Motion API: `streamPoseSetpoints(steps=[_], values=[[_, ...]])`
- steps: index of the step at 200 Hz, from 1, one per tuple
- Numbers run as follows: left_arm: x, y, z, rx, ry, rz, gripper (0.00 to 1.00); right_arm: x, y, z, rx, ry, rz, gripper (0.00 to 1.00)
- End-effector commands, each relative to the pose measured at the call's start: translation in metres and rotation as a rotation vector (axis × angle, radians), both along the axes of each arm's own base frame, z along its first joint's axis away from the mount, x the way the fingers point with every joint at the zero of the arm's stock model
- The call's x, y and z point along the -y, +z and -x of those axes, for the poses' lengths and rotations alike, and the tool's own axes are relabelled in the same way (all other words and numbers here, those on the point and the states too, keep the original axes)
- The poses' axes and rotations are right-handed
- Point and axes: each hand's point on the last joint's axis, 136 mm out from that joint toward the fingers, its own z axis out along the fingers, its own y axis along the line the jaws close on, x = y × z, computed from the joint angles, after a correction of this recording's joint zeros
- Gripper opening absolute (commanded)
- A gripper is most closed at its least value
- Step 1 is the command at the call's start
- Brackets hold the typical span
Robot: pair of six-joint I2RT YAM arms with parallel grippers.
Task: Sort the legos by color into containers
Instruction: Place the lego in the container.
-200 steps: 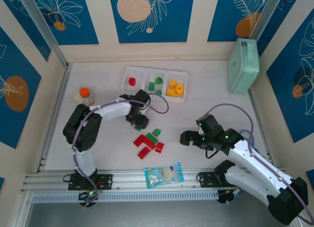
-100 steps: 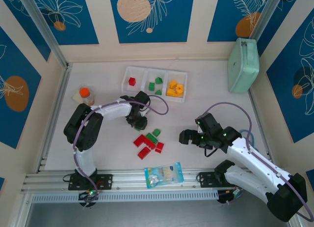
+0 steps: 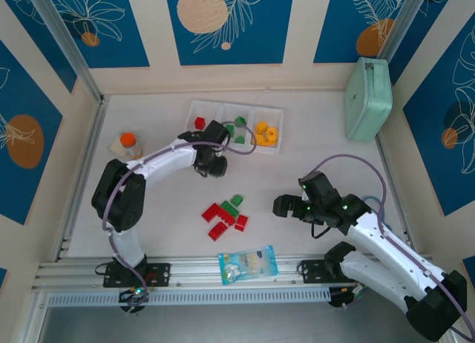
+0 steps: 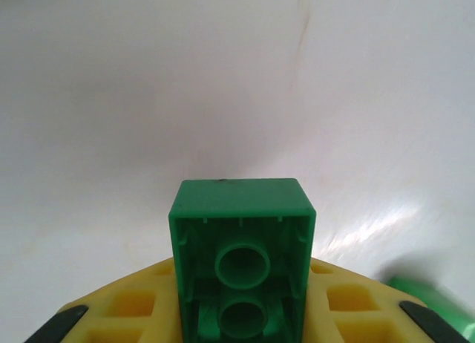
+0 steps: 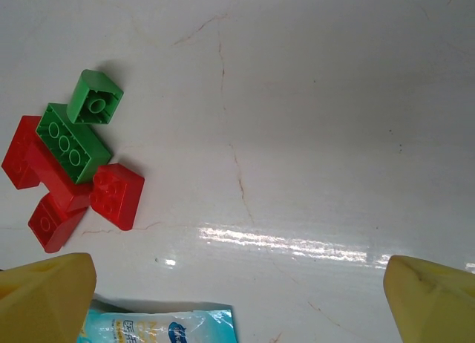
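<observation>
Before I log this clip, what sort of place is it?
Likely a robot lab cell: left arm and right arm bolted to an aluminium rail at a table's edge, blue printed panels walling it in, toy bricks and a sorting tray.

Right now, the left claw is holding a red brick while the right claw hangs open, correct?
Not quite. The left gripper is shut on a green brick, not a red one, as the left wrist view shows. The right gripper does hang open.
</observation>
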Motion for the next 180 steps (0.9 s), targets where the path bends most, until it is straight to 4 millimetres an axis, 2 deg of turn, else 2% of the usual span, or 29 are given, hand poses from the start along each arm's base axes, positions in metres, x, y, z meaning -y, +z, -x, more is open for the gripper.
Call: streamPoseSetpoints(steps=[1, 28, 49, 78, 113, 151, 180], values=[[0.01, 0.031, -0.04, 0.093, 0.073, 0.06, 0.25, 0.004, 0.005, 0.001, 0.007, -0.023, 0.002, 1.0], [0.028, 0.046, -0.082, 0.151, 0.094, 0.096, 0.26, 0.006, 0.004, 0.002, 0.005, -0.024, 0.002, 1.0], [0.034, 0.047, -0.111, 0.188, 0.117, 0.094, 0.27, 0.008, 0.004, 0.003, 0.002, -0.024, 0.006, 1.0], [0.041, 0.035, -0.141, 0.211, 0.123, 0.112, 0.3, 0.009, 0.007, 0.002, 0.003, -0.021, 0.006, 1.0], [0.043, 0.023, -0.157, 0.206, 0.139, 0.134, 0.37, 0.009, 0.007, 0.0, 0.001, -0.02, -0.002, 1.0], [0.042, 0.028, -0.166, 0.239, 0.16, 0.152, 0.62, 0.007, 0.005, -0.001, -0.013, -0.014, -0.006, 1.0], [0.039, 0.036, -0.167, 0.253, 0.169, 0.165, 0.68, 0.007, 0.005, -0.001, -0.011, -0.014, -0.011, 1.0]])
